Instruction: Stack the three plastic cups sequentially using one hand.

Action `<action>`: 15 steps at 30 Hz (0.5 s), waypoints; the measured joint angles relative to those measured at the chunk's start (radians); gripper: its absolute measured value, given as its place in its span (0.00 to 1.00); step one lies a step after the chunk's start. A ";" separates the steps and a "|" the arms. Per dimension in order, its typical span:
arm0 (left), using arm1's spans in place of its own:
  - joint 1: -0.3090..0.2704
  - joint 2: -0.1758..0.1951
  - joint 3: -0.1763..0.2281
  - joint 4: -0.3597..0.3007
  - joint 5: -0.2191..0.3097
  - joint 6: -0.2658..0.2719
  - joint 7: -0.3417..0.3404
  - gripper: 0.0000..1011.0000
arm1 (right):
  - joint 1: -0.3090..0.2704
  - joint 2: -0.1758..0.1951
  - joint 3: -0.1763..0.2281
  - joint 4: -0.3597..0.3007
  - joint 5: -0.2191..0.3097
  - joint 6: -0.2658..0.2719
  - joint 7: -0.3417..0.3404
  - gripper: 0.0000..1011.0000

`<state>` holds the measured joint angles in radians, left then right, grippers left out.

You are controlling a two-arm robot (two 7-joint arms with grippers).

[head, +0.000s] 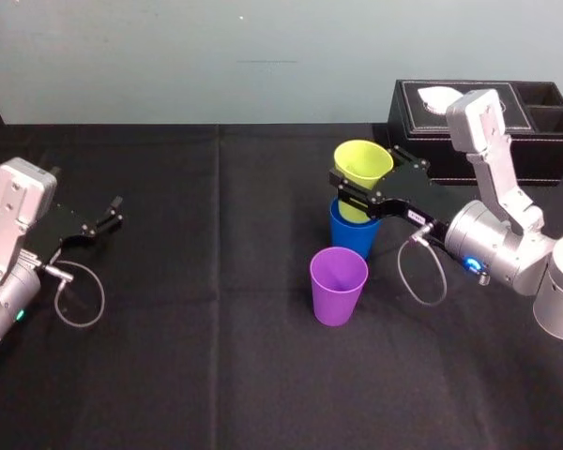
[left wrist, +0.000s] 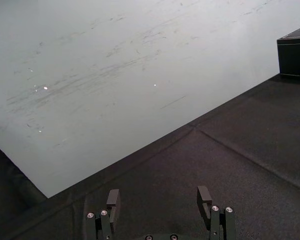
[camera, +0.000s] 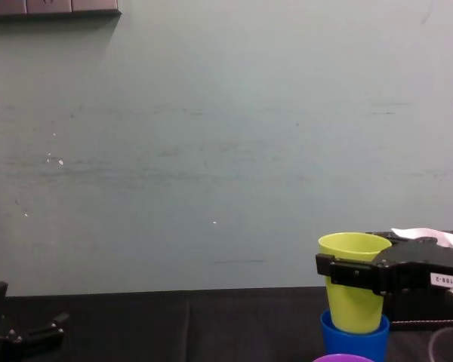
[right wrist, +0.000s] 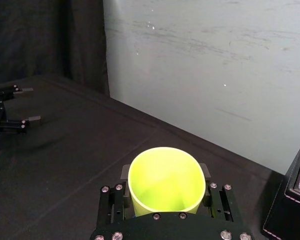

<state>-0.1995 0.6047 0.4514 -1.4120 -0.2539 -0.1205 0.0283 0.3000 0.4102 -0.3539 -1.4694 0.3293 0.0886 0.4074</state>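
My right gripper (head: 364,180) is shut on the yellow-green cup (head: 363,161), one finger on each side of its wall, as the right wrist view shows around the cup (right wrist: 165,180). From the chest, the yellow-green cup (camera: 353,313) stands upright with its base just inside the rim of the blue cup (camera: 355,343). The blue cup (head: 354,239) rests on the black table. A purple cup (head: 338,281) stands upright just in front of it, apart from both. My left gripper (head: 118,211) is parked open at the far left, with nothing between its fingers (left wrist: 112,200).
A black tissue box (head: 488,122) sits at the back right, close behind my right arm. The black cloth table (head: 216,328) stretches bare between the cups and the left gripper. A pale wall closes off the table's far edge.
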 joint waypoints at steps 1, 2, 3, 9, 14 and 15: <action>0.000 0.000 0.000 0.000 0.000 0.000 0.000 1.00 | 0.000 -0.001 -0.001 0.006 -0.001 -0.004 0.001 0.75; 0.000 0.000 0.000 0.000 0.000 0.000 0.000 1.00 | 0.000 -0.001 -0.001 0.008 -0.002 -0.006 0.001 0.75; 0.000 0.000 0.000 0.000 0.000 0.000 0.000 1.00 | 0.001 0.000 -0.003 0.012 -0.007 -0.010 0.003 0.75; 0.000 0.000 0.000 0.000 0.000 0.000 0.000 1.00 | 0.002 -0.002 -0.006 0.030 -0.012 -0.026 0.012 0.75; 0.000 0.000 0.000 0.000 0.000 0.000 0.000 1.00 | 0.003 -0.006 -0.008 0.050 -0.014 -0.036 0.019 0.75; 0.000 0.000 0.000 0.000 0.000 0.000 0.000 1.00 | 0.003 -0.007 -0.009 0.053 -0.014 -0.038 0.020 0.75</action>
<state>-0.1995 0.6046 0.4514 -1.4120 -0.2539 -0.1205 0.0283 0.3033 0.4031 -0.3627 -1.4161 0.3156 0.0507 0.4270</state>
